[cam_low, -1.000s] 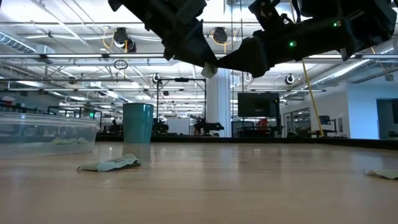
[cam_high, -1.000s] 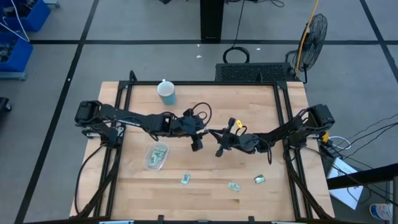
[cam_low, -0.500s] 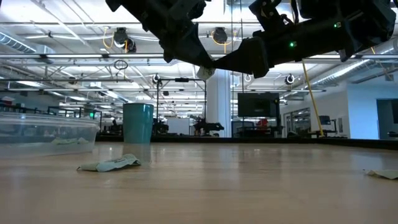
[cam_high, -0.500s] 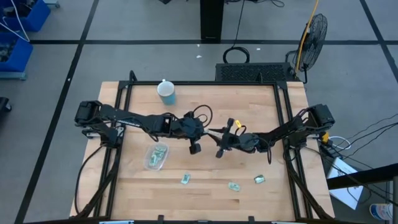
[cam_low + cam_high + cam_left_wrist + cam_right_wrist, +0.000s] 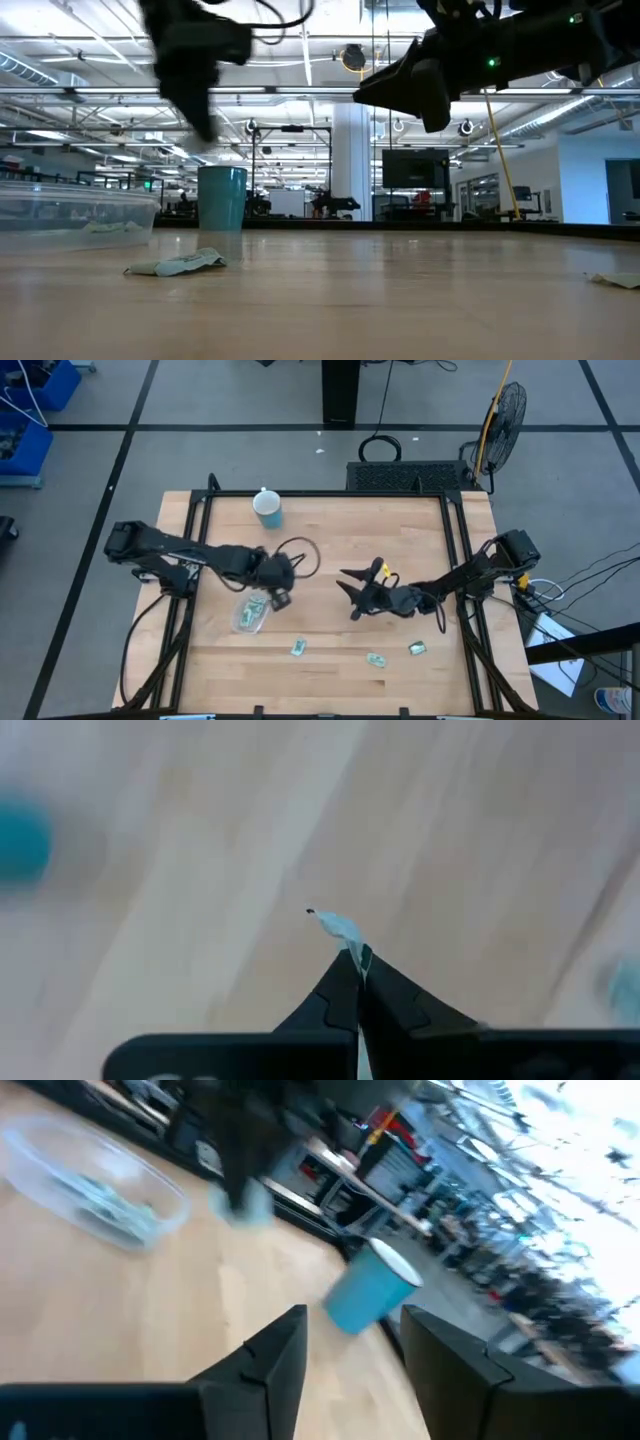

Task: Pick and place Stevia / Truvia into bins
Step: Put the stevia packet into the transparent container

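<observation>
My left gripper (image 5: 281, 599) hangs above the table beside the right end of the clear bin (image 5: 250, 611) and is shut on one pale Stevia packet (image 5: 338, 927). The bin rests flat on the wood and holds a few packets (image 5: 118, 1205). My right gripper (image 5: 349, 594) hovers near the table's middle, open, with nothing between its fingers (image 5: 272, 1355). Three more packets lie flat on the table near the front edge (image 5: 298, 648) (image 5: 376, 659) (image 5: 417, 648). The low view shows one of them crumpled on the wood (image 5: 180, 264). My left gripper pinches the packet between its two fingertips. A pale corner (image 5: 330, 921) sticks out past the tips, and the rest is hidden between the fingers. The packet is lifted clear of the table.
A blue-green cup with a white inside (image 5: 268, 508) stands upright at the far left of the table, behind the bin. Black frame rails (image 5: 455, 560) run along the left and right sides. Bare wood lies between the bin and the loose packets.
The left gripper has shut on the packet that the right gripper held in mid-air, and the right gripper has opened and let it go. The left gripper has then swung toward the table's left, toward the bin, with the packet. The right arm has drawn back slightly.
</observation>
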Available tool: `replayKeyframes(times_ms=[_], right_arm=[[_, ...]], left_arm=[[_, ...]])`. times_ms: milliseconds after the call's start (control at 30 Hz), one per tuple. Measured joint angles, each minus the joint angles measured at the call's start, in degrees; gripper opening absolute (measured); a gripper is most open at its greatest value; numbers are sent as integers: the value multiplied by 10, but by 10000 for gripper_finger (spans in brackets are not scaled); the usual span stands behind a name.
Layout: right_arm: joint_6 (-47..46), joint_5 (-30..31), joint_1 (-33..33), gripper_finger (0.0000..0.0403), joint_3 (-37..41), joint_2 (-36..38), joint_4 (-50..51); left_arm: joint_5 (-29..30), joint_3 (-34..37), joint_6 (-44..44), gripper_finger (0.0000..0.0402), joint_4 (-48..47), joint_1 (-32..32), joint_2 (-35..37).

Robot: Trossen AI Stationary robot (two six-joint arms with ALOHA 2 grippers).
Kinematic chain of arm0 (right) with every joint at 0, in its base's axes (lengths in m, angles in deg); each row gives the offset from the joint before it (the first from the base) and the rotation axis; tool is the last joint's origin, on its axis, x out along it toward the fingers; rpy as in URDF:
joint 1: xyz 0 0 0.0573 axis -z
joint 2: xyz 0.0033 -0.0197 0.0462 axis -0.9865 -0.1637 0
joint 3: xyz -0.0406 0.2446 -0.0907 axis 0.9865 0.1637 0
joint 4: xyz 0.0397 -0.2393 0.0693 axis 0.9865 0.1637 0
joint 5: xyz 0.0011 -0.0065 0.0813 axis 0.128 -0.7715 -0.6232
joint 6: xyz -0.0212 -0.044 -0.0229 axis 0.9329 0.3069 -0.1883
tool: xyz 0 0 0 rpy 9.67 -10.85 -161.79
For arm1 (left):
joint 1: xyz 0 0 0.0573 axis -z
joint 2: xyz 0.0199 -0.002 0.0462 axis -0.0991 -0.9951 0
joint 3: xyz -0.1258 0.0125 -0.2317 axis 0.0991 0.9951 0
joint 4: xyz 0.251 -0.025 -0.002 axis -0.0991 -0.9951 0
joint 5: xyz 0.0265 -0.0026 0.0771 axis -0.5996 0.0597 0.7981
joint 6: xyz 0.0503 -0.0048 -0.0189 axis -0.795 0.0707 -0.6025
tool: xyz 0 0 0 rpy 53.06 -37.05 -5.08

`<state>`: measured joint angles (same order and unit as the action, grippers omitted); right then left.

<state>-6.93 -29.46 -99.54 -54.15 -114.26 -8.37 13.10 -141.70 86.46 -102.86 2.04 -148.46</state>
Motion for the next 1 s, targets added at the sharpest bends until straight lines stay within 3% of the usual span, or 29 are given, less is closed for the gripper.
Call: replayKeyframes(times_ms=[167, 367, 467, 600, 800, 1000], right_arm=[[16, 29, -4, 157, 0, 13, 9], [-26, 12, -2, 157, 0, 55, 80], [-51, 12, -2, 157, 0, 76, 111], [-82, 8, -2, 157, 0, 103, 149], [-201, -87, -19, 157, 0, 138, 283], [-358, -165, -77, 157, 0, 154, 445]], left_arm=[[-43, 18, 89, 9, -119, 54, 10], [-142, 102, 138, 9, -10, 105, 11], [-151, 141, 153, 32, 46, 117, 11], [-156, 160, 177, 72, 48, 119, 11], [-155, 161, 151, 124, 50, 119, 13], [-155, 135, 114, 128, 45, 113, 13]])
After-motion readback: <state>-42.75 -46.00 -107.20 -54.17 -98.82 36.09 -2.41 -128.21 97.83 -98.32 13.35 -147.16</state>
